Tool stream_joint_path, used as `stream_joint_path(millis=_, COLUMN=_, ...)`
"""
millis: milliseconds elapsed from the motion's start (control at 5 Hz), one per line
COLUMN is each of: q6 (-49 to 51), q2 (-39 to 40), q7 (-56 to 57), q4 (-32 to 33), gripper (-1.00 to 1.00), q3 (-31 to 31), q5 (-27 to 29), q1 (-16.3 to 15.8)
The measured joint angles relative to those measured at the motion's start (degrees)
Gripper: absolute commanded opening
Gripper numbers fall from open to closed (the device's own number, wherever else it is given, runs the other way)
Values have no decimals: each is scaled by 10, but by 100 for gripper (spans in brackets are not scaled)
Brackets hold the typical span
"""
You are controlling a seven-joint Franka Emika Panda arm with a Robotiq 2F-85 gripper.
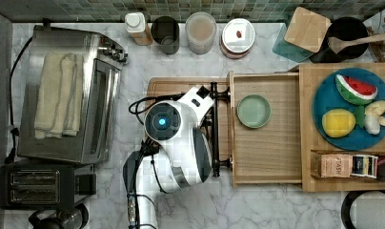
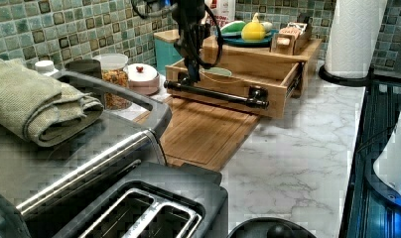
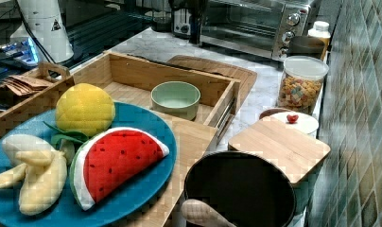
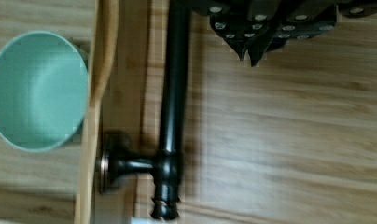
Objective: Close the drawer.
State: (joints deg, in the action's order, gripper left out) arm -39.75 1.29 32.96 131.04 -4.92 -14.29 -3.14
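Note:
The light-wood drawer (image 1: pixel 269 152) stands pulled out from under the wooden shelf (image 1: pixel 307 143), toward the top view's left. A green bowl (image 1: pixel 253 110) sits inside it. Its black bar handle (image 1: pixel 214 143) runs along the front panel (image 2: pixel 223 101). My arm (image 1: pixel 174 129) hovers over the cutting board just outside the handle. In the wrist view my gripper (image 4: pixel 250 55) is shut with its tips together, beside the handle (image 4: pixel 173 93) on the cutting-board side and holding nothing. The gripper is still well above the board, near the middle of the handle's length.
A darker cutting board (image 1: pixel 174 88) lies in front of the drawer. A toaster oven (image 1: pixel 66 95) and toaster (image 1: pixel 43 183) stand at the top view's left. Jars (image 1: pixel 200 31) line the tiled wall. A blue plate (image 1: pixel 324 98) of toy food rests on the shelf.

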Motion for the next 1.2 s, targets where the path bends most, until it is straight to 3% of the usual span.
stream_joint_path(millis=1200, q6=-96, q2=57, q7=-24, q4=31, gripper=-100, q3=-2, q5=9, q1=-3)
